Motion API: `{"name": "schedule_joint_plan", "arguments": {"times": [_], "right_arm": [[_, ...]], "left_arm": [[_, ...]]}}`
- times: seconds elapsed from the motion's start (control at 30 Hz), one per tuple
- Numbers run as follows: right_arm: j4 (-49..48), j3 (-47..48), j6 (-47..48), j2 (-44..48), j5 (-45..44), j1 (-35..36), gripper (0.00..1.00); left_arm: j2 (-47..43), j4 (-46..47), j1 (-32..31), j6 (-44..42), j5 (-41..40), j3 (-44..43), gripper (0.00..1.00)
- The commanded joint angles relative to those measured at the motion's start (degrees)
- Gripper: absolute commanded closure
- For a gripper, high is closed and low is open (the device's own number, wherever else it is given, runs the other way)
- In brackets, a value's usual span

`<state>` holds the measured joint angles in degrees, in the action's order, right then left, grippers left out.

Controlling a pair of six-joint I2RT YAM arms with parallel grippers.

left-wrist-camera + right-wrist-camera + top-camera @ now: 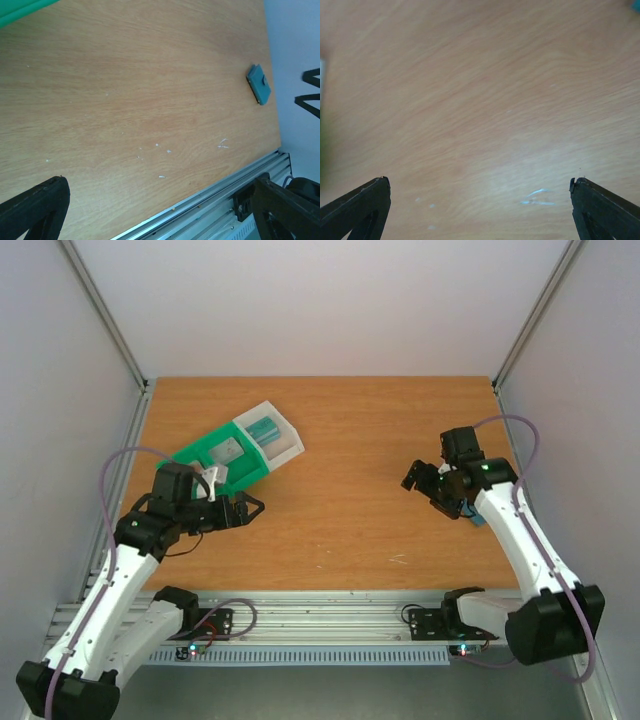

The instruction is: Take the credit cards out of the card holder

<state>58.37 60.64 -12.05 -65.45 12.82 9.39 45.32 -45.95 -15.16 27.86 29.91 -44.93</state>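
Observation:
The blue-grey card holder point(259, 84) lies folded flat on the table at the right. In the top view only a blue corner of it point(478, 521) shows under my right arm. A pale grey card point(228, 451) lies in the green tray point(196, 454), and a teal card point(263, 429) lies in its white bin point(287, 445). My left gripper point(252, 506) is open and empty, just right of the tray's near end. My right gripper point(414, 478) is open and empty, left of the holder, over bare wood. Its fingers point(607, 210) are spread wide.
The tray sits at the table's back left. An aluminium rail point(220, 200) runs along the near table edge. Small white flecks and a scratch point(536, 197) mark the wood. Grey walls stand on three sides.

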Motion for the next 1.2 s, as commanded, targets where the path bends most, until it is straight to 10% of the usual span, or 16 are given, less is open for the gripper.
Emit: {"name": "schedule_joint_plan", "arguments": {"times": [0.0,0.2,0.43,1.17], "right_arm": [[-0.1,1.0,1.0,-5.2,-14.4,-0.9,0.02],[-5.4,1.4,3.0,-14.5,-22.8,-5.6,0.08],[-7.6,6.1,4.5,-24.7,-32.5,-12.0,0.47],[-15.6,4.5,0.7,-33.1,-20.3,-27.5,0.59]], "left_arm": [[-0.8,4.1,-0.2,0.7,2.8,1.1,0.01],[1.8,-1.0,-0.2,-0.7,2.5,-2.7,0.01],[2.1,-6.1,-0.2,-4.6,0.0,-6.1,0.01],[-1.0,-0.5,-0.3,-3.1,6.2,-4.4,0.01]]}}
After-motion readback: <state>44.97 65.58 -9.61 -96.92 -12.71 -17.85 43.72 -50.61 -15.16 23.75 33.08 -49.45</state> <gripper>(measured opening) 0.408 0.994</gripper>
